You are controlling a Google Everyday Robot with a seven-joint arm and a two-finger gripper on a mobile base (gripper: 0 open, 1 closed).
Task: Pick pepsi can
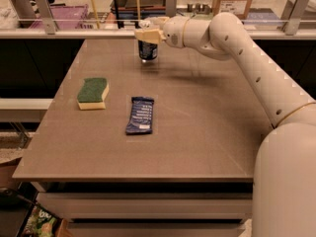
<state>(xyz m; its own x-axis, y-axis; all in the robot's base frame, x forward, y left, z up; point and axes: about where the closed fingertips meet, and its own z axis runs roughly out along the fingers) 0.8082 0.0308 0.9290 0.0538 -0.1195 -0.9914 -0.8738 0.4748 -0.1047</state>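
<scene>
The pepsi can [147, 51] is a small upright dark blue can with white print, at the far middle of the brown table [197, 132]. My gripper [148, 33] reaches in from the right and sits at the can's upper part. One cream finger [146, 35] crosses the front of the can, and the jaws are shut on it. The can's base appears to hang just above the table, with a small shadow beneath it.
A flat dark blue snack wrapper [140, 115] lies mid-table. A green and yellow sponge [93, 93] lies to its left. My arm [247, 58] spans the table's right side. A rail with boxes and crates runs behind the far edge.
</scene>
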